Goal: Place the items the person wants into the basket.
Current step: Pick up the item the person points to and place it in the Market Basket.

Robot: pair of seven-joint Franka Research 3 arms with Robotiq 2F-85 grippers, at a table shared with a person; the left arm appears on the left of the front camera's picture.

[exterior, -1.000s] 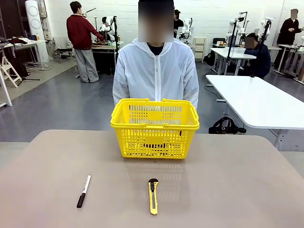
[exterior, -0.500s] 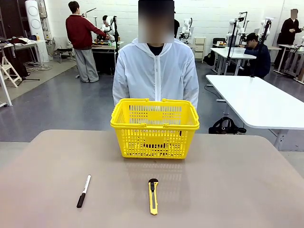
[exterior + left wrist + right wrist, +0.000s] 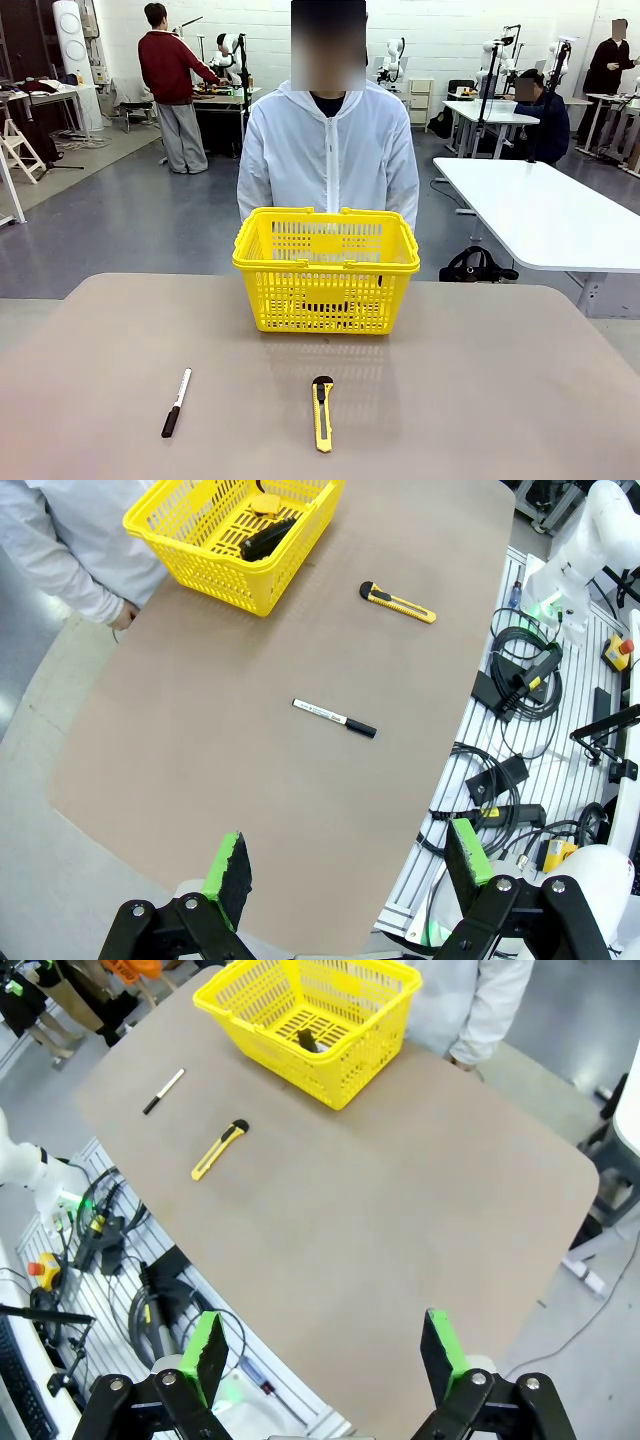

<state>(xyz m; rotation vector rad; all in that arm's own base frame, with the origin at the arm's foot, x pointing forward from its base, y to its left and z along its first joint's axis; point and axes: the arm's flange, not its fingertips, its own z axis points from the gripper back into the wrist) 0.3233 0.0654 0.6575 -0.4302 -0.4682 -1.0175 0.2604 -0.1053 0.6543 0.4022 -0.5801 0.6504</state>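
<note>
The yellow lattice basket (image 3: 325, 300) stands at the far middle of the table, right in front of the person (image 3: 328, 160) in the white jacket. In the left wrist view a round yellow tape measure (image 3: 266, 504) lies inside the basket (image 3: 215, 570) beside a black piece (image 3: 268, 538); what that piece is I cannot tell. The right wrist view shows the basket (image 3: 350, 1065) with a dark item (image 3: 307, 1040) on its floor. My left gripper (image 3: 347, 858) and right gripper (image 3: 325, 1355) both hang open and hold nothing, high above the table's near edge.
A white-and-black marker (image 3: 177, 402) lies near the front left and a yellow utility knife (image 3: 322, 412) near the front middle. Cables and equipment (image 3: 520, 680) sit below the robot's side of the table. Other tables and people stand far behind.
</note>
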